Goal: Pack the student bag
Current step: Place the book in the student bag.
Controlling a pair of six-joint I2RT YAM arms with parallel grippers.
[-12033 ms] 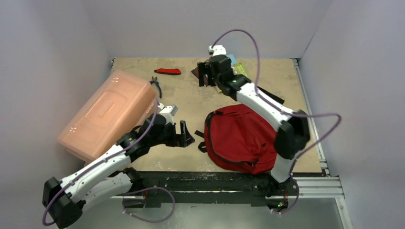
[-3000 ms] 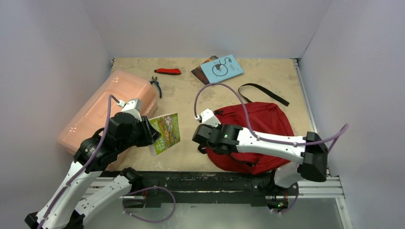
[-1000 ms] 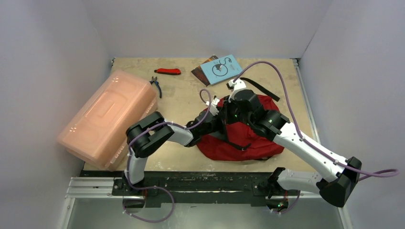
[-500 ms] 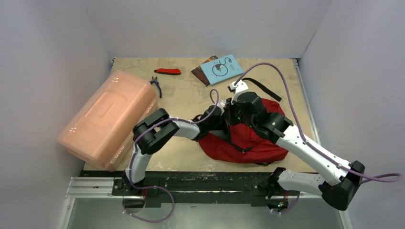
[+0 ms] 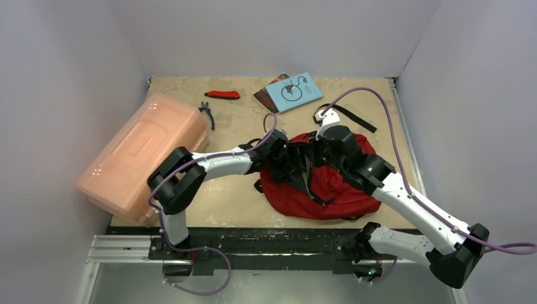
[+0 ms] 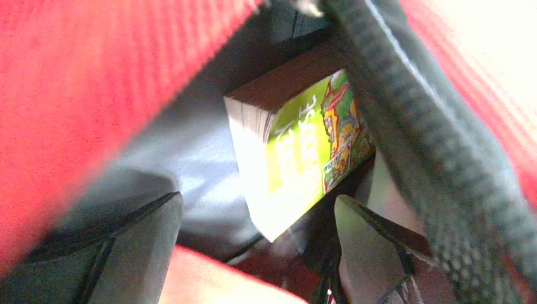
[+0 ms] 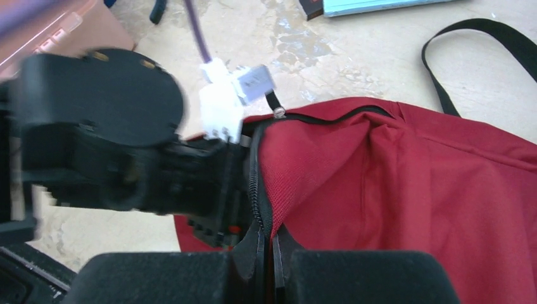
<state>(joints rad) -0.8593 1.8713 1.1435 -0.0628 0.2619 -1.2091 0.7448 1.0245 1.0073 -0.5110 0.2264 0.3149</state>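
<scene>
My left gripper (image 6: pixel 256 199) sat inside the student bag (image 5: pixel 329 183), hidden from overhead; the green book's (image 6: pixel 304 152) right edge seemingly vanished behind the blurred zipper (image 6: pixel 405 139).

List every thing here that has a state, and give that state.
student bag, unzipped, opening edge held up.
green book, inside the bag, ungripped.
left gripper, open, inside the bag.
right gripper, shut on the bag's zipper edge.
pink box, lid closed.
blue booklet, closed, lying flat.
</scene>
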